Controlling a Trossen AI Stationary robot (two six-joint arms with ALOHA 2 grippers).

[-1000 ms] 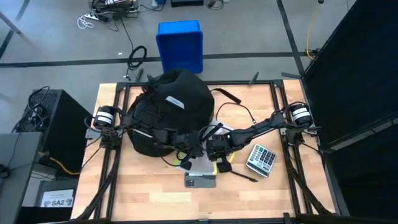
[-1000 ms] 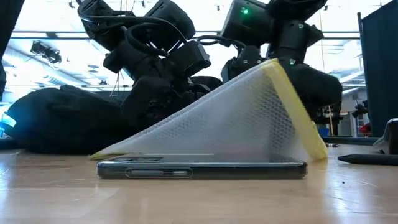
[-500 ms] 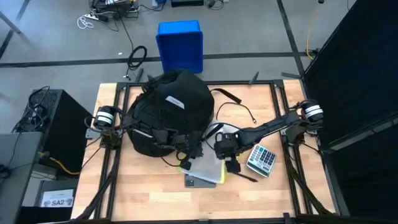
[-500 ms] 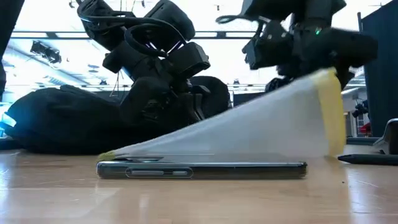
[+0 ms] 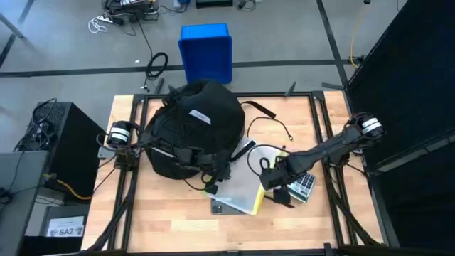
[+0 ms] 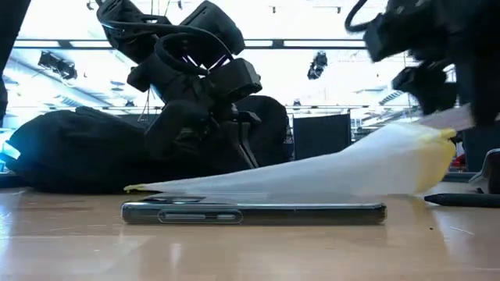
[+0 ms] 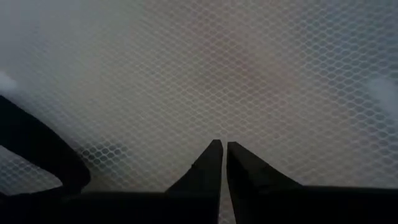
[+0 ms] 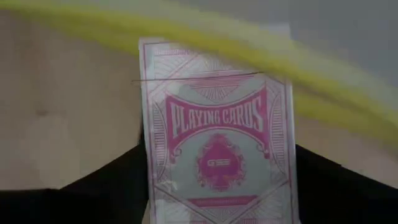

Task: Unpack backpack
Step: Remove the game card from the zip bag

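— What's changed?
— The right gripper (image 5: 279, 186) has swung toward the bench's right edge, pinching a playing-card box (image 8: 216, 146); the mesh pouch (image 5: 238, 192) lies flatter.
— The backpack (image 5: 192, 128)?
— Back-left; left gripper (image 5: 211, 176) pressed together beside it.

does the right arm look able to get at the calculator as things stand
Probably not right away: the right claw sits right beside the calculator, nothing between them, but it is shut on a playing cards box and must release that first.

A robot lab: a wooden desk (image 5: 178, 213) on a grey floor (image 5: 71, 43), loose cables (image 5: 121, 11), a computer box (image 5: 60, 139), and a blue box (image 5: 206, 51).
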